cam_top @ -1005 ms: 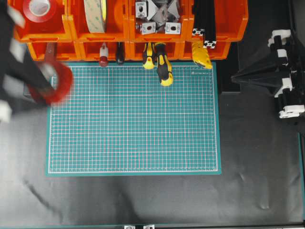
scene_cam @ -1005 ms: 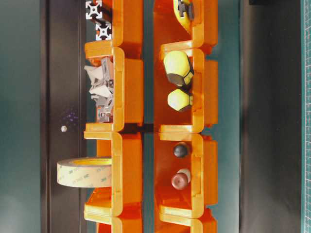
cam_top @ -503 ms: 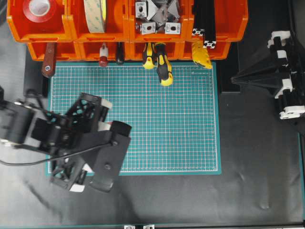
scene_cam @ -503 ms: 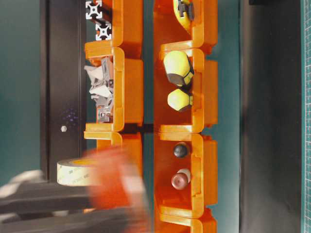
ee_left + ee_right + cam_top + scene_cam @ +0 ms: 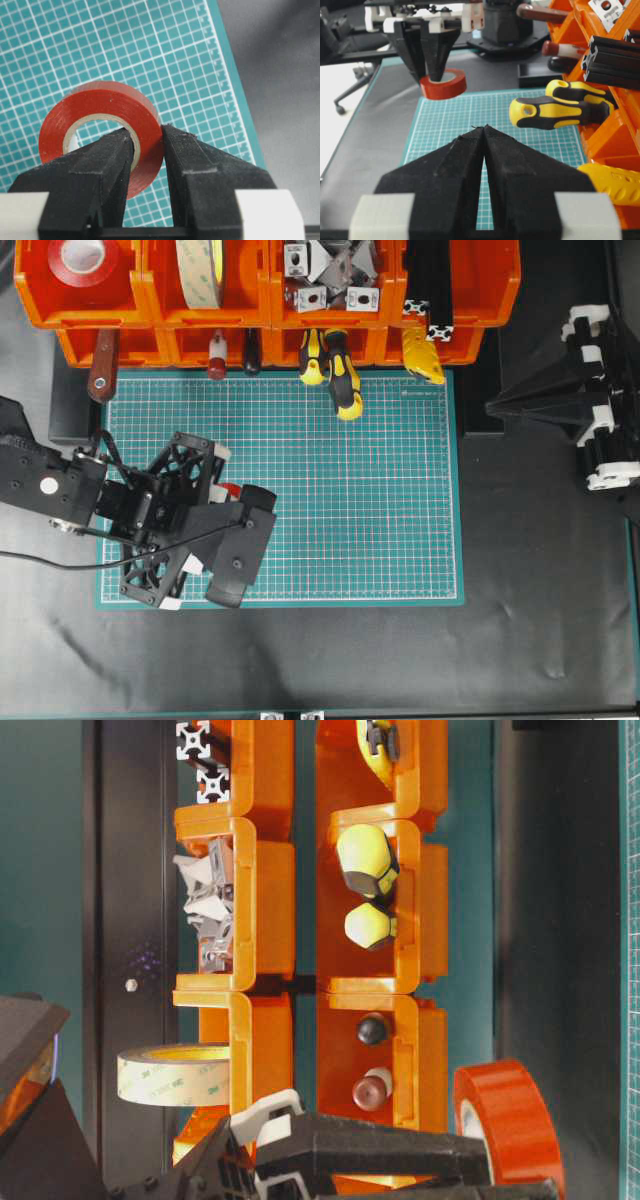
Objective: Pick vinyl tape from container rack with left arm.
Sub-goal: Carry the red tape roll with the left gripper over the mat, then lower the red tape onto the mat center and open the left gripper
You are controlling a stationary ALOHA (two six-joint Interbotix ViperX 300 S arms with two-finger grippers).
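Note:
The vinyl tape (image 5: 100,107) is a small glossy red ring, and my left gripper (image 5: 147,130) is shut on its wall, one finger inside the core and one outside. It hangs well above the green cutting mat (image 5: 350,520), over the mat's lower-left part. From overhead only a sliver of the tape (image 5: 230,490) shows under the left gripper (image 5: 225,498). The table-level view has the tape (image 5: 505,1115) at its lower right. The orange container rack (image 5: 150,300) stands along the far edge. My right gripper (image 5: 484,127) is shut and empty, parked at the right (image 5: 492,403).
The rack holds a larger red roll (image 5: 82,258), a cream tape roll (image 5: 200,270), metal brackets (image 5: 330,275) and black profiles (image 5: 430,290). Yellow-black screwdrivers (image 5: 340,375) stick out of the rack over the mat's far edge. A black box (image 5: 72,415) lies left of the mat.
The left arm carried the red tape from beside the rack down to the mat's lower left, then settled a little. The right arm has not moved.

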